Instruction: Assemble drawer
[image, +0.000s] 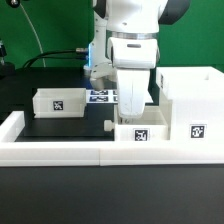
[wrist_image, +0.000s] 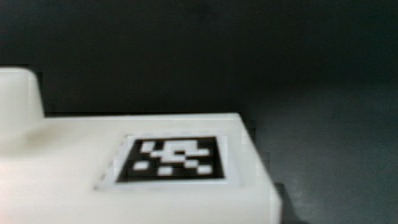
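Observation:
A small white tray (image: 140, 132) with a square tag stands by the front rail, right beside the tall white box shell (image: 190, 100) at the exterior view's right. My gripper (image: 133, 108) hangs straight down over this tray, and its fingertips are hidden behind the tray's wall. The wrist view shows a white tagged face of the tray (wrist_image: 178, 160) very close up, with no fingers in sight. A second tagged tray (image: 58, 101) sits apart at the exterior view's left.
The marker board (image: 100, 96) lies behind the gripper. A long low white rail (image: 60, 150) edges the table's front. A white rounded part (wrist_image: 18, 100) shows at the edge of the wrist view. The table top is black.

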